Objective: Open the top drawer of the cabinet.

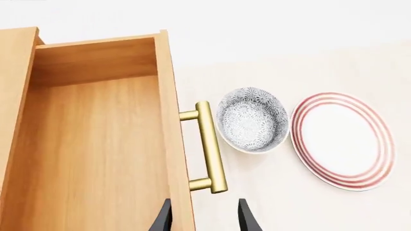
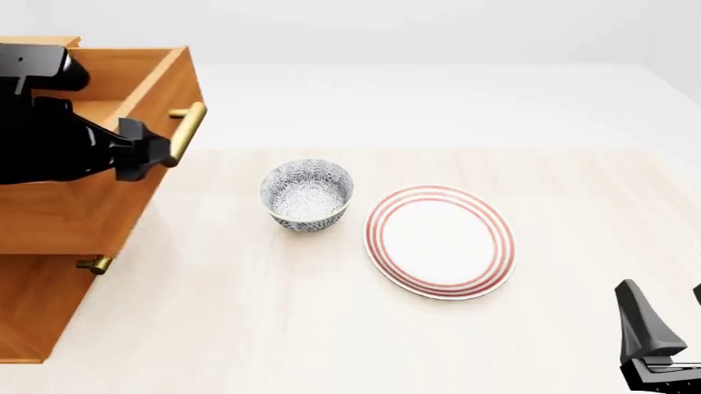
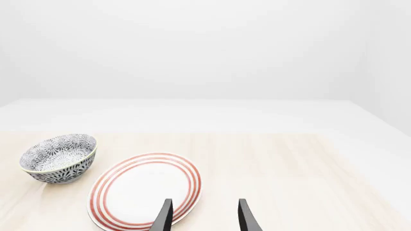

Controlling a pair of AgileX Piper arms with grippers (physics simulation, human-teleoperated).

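Top drawer (image 2: 104, 123) pulled out at far left, brass handle (image 2: 186, 133) running near-to-far just beyond left gripper (image 1: 203, 216), fingers parted, empty; right gripper (image 3: 203, 216) likewise, well apart.

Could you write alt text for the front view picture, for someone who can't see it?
A wooden cabinet at the table's left has its top drawer pulled open, with the left gripper by its brass handle. A patterned bowl and a red-ringed plate sit mid-table; the right gripper waits at bottom right.
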